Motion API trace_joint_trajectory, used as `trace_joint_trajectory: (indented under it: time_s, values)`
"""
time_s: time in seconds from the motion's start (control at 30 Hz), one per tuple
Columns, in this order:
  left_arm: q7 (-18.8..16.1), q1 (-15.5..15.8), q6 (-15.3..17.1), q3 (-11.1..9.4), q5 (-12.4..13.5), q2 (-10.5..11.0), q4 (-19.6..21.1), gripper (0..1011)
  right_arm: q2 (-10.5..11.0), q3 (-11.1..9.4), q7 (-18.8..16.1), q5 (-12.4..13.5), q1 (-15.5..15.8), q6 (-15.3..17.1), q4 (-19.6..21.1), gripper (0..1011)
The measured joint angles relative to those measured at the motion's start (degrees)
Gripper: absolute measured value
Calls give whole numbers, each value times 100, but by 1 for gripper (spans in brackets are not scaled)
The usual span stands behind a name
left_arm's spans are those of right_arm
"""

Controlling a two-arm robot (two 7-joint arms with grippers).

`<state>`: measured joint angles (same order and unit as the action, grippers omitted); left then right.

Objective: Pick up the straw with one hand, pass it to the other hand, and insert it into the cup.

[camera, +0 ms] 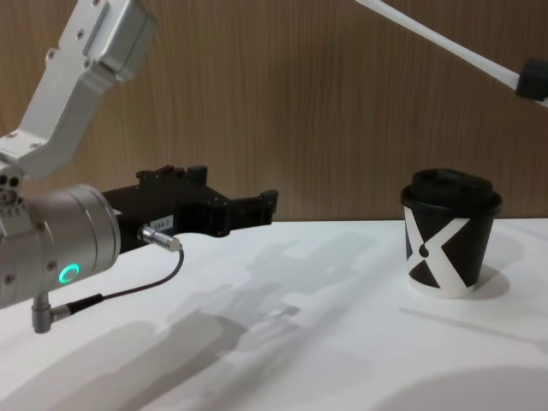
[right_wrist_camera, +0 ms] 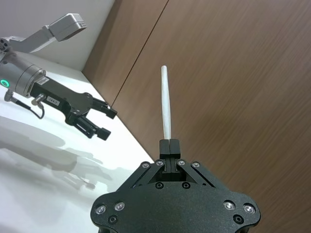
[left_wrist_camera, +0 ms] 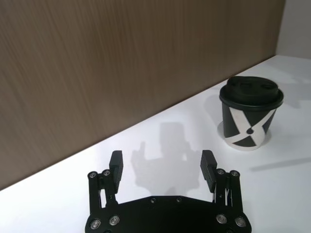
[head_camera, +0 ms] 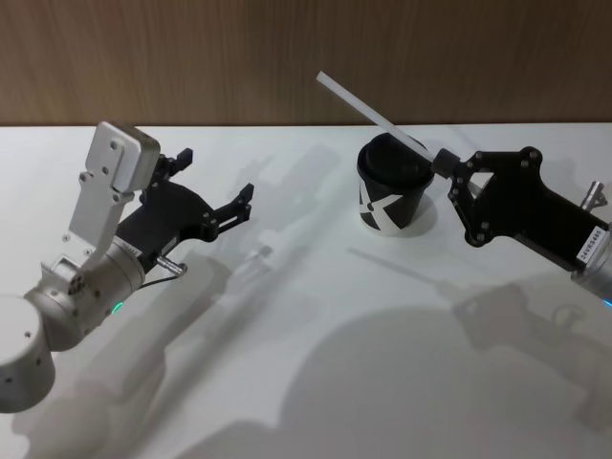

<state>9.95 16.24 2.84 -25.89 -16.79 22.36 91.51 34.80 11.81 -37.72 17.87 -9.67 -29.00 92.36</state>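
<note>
My right gripper (head_camera: 442,163) is shut on one end of the white straw (head_camera: 373,115), which slants up and away to the left over the cup (head_camera: 387,191). The black cup with its white X pattern and domed lid stands upright on the white table (head_camera: 316,382). In the chest view the straw (camera: 437,38) and the right gripper (camera: 535,81) are well above the cup (camera: 449,235). In the right wrist view the straw (right_wrist_camera: 166,102) sticks out from the closed right gripper (right_wrist_camera: 169,144). My left gripper (head_camera: 218,177) hovers open and empty at the left, far from the cup (left_wrist_camera: 249,116).
A brown wood-grain wall (head_camera: 239,57) runs along the table's far edge, just behind the cup. The silver left arm (camera: 51,248) with a green ring and a thin cable takes up the near left side.
</note>
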Motion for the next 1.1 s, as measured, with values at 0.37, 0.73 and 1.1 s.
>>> trace_joint_trajectory:
  time_s: [0.37,0.73,1.1]
  values:
    - [1008,286,351,186,-942,-54,-227,1003,0,0,0,0,0,0,0,0]
    - [1947,512,735,354,-1906,-85,-385,1003,0,0,1,0,0,0,0,0]
    - [2727,675,1123,421,-2701,-87,-430,1003,0,0,2,-1,0,0,0,0]
